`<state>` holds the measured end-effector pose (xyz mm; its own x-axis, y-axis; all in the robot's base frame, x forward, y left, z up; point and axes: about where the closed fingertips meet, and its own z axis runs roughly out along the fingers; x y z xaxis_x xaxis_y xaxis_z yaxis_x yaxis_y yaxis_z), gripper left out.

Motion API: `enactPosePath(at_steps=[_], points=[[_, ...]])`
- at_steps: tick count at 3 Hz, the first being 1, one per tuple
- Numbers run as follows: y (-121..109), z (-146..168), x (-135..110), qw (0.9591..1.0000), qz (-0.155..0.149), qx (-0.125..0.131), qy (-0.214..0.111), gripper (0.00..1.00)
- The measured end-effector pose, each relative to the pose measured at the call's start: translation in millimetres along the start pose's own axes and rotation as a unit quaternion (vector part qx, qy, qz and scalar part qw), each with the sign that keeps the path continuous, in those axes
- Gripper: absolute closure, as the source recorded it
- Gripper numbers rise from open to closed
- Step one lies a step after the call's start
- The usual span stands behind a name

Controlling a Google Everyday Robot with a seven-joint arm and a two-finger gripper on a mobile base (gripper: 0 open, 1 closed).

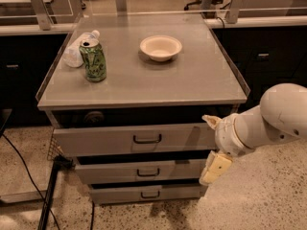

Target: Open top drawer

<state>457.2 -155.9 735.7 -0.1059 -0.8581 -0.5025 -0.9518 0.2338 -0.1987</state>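
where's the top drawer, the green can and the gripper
top drawer (105, 140): camera view, on its bare grey front.
green can (94, 62): camera view, on its printed side.
gripper (216, 147): camera view, on its pale body, at the top drawer's right end.
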Motion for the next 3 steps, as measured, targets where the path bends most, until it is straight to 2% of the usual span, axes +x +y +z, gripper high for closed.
enactPosePath(at_steps=[1,2,3], points=[[-7,21,2,0.9997,0.004,-0.007,-0.023,0.0],[-34,53,6,0.998,0.008,-0.008,-0.062,0.0],[-34,53,6,0.998,0.008,-0.008,-0.062,0.0]])
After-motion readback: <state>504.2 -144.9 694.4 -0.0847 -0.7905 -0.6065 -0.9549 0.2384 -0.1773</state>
